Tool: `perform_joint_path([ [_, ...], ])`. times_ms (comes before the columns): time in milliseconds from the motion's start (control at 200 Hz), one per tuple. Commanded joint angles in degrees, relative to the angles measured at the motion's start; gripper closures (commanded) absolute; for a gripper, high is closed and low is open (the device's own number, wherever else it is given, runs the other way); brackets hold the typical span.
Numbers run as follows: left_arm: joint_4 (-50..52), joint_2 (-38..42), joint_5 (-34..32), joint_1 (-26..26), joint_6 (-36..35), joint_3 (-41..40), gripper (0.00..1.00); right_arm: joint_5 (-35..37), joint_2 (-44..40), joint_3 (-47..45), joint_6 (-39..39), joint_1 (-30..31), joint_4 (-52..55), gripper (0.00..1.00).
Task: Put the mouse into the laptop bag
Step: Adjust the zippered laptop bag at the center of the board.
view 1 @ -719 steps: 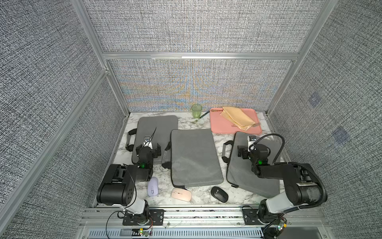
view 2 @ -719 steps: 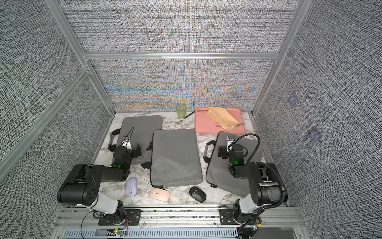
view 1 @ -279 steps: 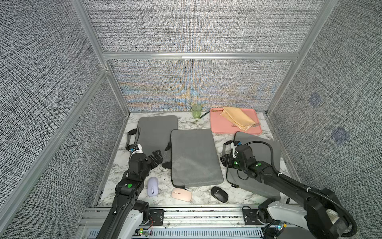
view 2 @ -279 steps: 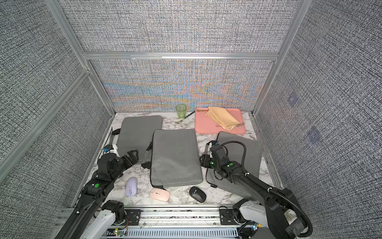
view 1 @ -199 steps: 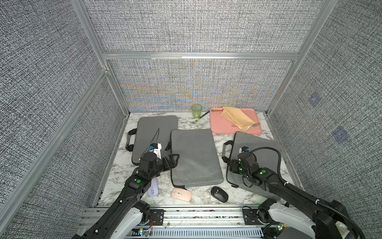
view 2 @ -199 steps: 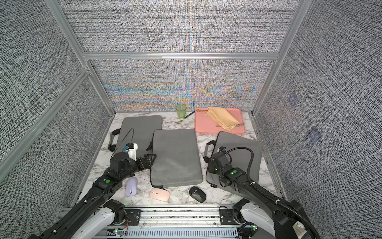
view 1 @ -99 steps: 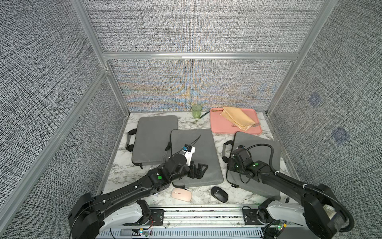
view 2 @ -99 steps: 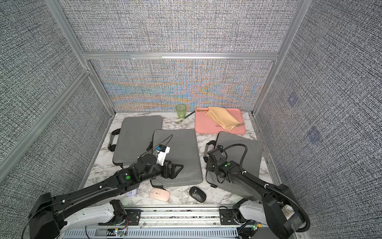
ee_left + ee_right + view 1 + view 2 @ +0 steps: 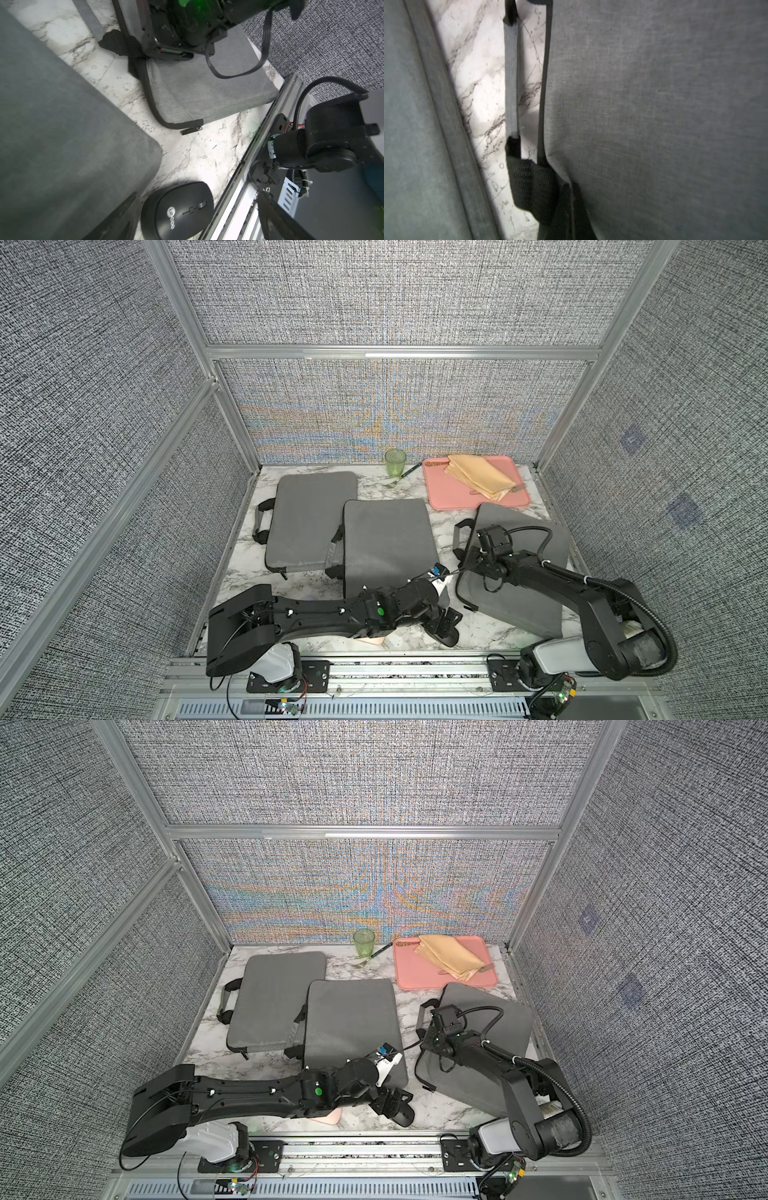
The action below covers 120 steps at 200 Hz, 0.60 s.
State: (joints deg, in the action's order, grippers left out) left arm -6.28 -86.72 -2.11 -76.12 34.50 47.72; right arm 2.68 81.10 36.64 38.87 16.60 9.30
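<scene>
Left gripper (image 9: pixel 195 199) spread wide and empty, black wireless mouse (image 9: pixel 176 209) on the marble table (image 9: pixel 187 149) between its fingers, closer to one, right gripper (image 9: pixel 471 566) closed at handle edge of grey laptop bag (image 9: pixel 528 576), hold on fabric unclear

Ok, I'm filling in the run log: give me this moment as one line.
left claw: open over black mouse | right claw: shut at right laptop bag edge | black mouse: not yet bagged

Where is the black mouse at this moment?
In the left wrist view, the black computer mouse lies on the marble tabletop at its front edge, between a corner of the middle grey fabric laptop bag and the metal rail, under the open left gripper.
</scene>
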Motion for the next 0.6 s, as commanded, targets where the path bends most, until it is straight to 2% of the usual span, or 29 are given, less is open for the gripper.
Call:
perform_joint_path([
  [0,-2.2,-3.5,-0.8,-1.0,-1.3,2.2,0.12,2.0,0.2,-0.2,-1.6,-2.7,0.6,1.00],
  [295,-3.2,-15.6,1.9,-1.5,-4.0,10.2,0.17,-3.3,3.7,3.1,-3.0,-7.7,-0.4,1.00],
  [595,-5.5,-23.5,0.7,-1.5,-9.2,14.2,0.17,-2.2,3.4,4.4,-3.0,-7.8,1.2,1.00],
])
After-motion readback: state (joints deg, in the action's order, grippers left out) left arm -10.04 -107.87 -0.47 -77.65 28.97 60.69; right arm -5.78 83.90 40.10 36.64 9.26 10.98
